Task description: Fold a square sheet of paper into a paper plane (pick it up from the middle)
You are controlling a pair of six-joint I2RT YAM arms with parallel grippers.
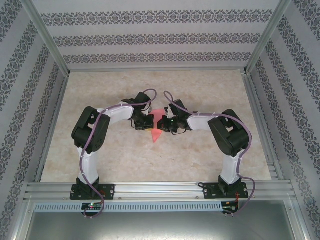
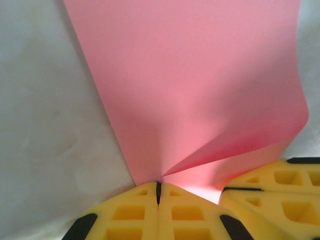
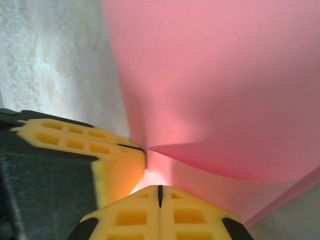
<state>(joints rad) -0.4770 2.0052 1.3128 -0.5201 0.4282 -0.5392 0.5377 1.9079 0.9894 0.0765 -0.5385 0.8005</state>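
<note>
The square sheet of paper [image 1: 156, 134] is pink-red and lies between both grippers on the table's middle, tapering to a point toward the near edge. My left gripper [image 1: 149, 123] is shut on the sheet's edge, its yellow jaws pressed together [image 2: 158, 186]. From that pinch the paper [image 2: 200, 90] spreads upward with a soft crease and a curled flap. My right gripper [image 1: 163, 123] is also shut on the sheet [image 3: 215, 85], jaws closed [image 3: 160, 188]. The two grippers almost touch: the right one's fingers [image 2: 272, 192] are beside my left jaws, the left one's fingers [image 3: 120, 155] beside my right. The paper plane is not finished yet.
The beige marbled table [image 1: 100, 150] lies under the arms. An aluminium rail [image 1: 160, 190] carries both bases at the near edge. Patterned walls and slanted metal posts [image 1: 47, 40] enclose the left, back and right sides.
</note>
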